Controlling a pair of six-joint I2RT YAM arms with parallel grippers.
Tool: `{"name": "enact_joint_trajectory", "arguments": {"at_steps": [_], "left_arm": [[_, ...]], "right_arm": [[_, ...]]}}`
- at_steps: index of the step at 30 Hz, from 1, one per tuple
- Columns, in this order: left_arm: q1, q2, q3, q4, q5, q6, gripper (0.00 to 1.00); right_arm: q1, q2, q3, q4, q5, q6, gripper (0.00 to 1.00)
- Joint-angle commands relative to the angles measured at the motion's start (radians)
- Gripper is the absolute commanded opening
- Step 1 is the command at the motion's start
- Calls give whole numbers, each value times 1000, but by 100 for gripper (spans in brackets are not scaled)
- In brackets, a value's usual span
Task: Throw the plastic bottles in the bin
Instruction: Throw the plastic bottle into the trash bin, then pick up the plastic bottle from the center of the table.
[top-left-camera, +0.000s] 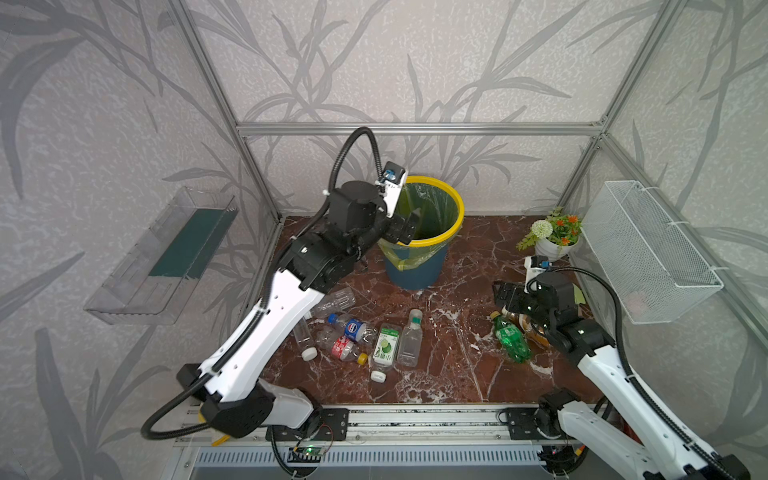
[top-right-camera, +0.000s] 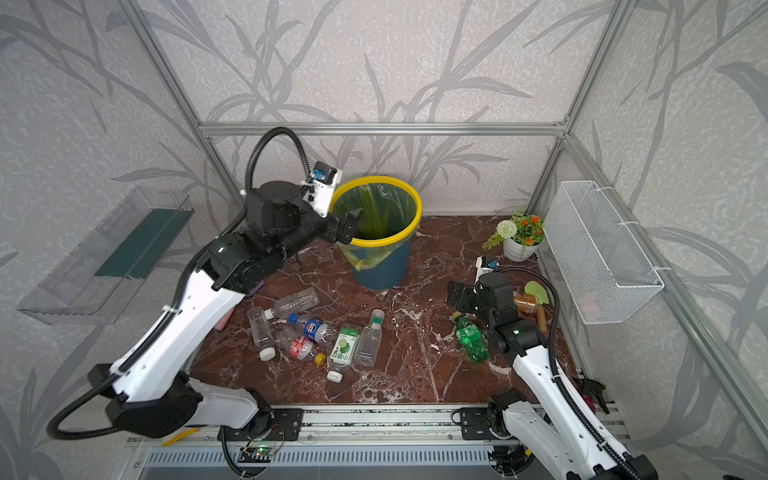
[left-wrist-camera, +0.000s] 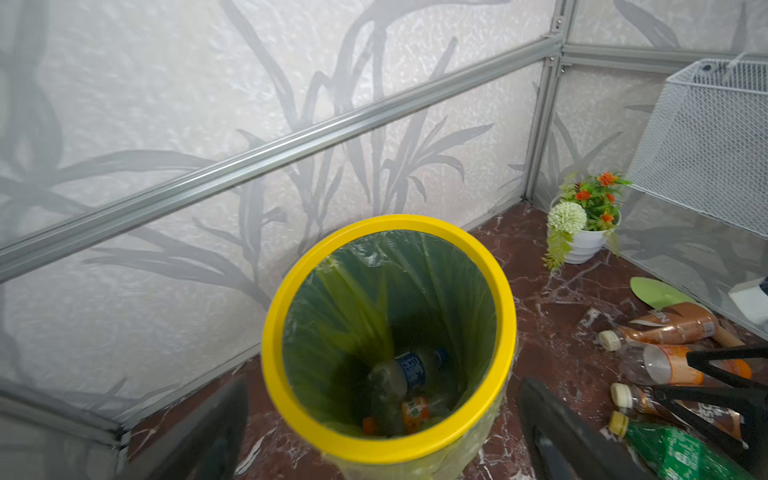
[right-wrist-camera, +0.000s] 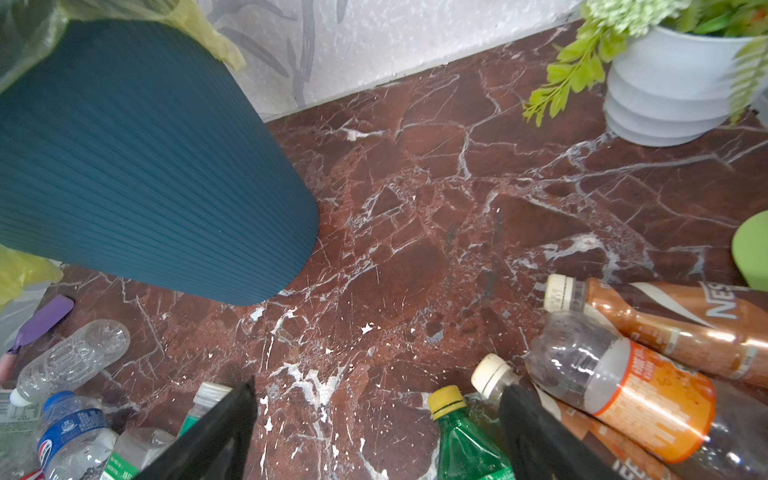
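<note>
Over to the bin (top-left-camera: 457, 216), standing at the back of the marble floor (top-left-camera: 457, 365), with the left gripper (top-left-camera: 409, 226) hanging just above the near left part of the yellow rim. Fingers (left-wrist-camera: 552, 436) spread wide there, nothing between them. Down inside the yellow-green liner, through the left wrist view: a blue-labelled bottle (left-wrist-camera: 411, 370) lying near the bottom, an orange-labelled bottle (left-wrist-camera: 415, 409) beside it. Plenty left out on the floor, though! In front of the bin, a loose cluster, all lying down: a ribbed clear bottle (top-left-camera: 334, 301), a blue-capped bottle (top-left-camera: 353, 330), a red-labelled bottle (top-left-camera: 345, 349) with a yellow cap, a plain bottle (top-left-camera: 302, 336) with a white cap, a flat-sided bottle (top-left-camera: 384, 347) with a green label, and a clear pale-capped bottle (top-left-camera: 411, 336) right beside it. Across on the right, the right gripper (top-left-camera: 500, 297) low over a second heap, fingers likewise wide apart, gripping nothing, bare marble between them in the right wrist view. Just beside it: a green bottle (top-left-camera: 511, 338) with a yellow cap, a brown bottle (right-wrist-camera: 685, 324), a clear bottle with an orange label (right-wrist-camera: 631, 386) resting against the brown one. A second brown bottle (right-wrist-camera: 494, 374) partly behind one finger; contact or not, impossible to tell. In the far right corner, a white flower pot (top-left-camera: 555, 247), and a wire basket (top-left-camera: 648, 249) on the right wall.
</note>
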Motion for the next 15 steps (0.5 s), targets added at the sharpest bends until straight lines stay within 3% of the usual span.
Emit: {"name": "enact_joint_trajectory", "arguments": {"at_steps": [1,4,8,11,15], "left_arm": [[26,-177,-126,36,-147,0,99],[91,-313,-304,11,-216,-72,99],[194,-449,-574,-56,-133,-305,96],[203,-497,-747,-95,-38,-450,92],[202,-533,-864,-111,15,-525,90]], "right_arm": [[1,15,0,43,-41,-1,91],[17,29,24,3,-45,-34,91],[105,71,60,-96,41,-67,91],[202,93,57,-123,109,-38,92],[341,158,60,-128,155,74,92]]}}
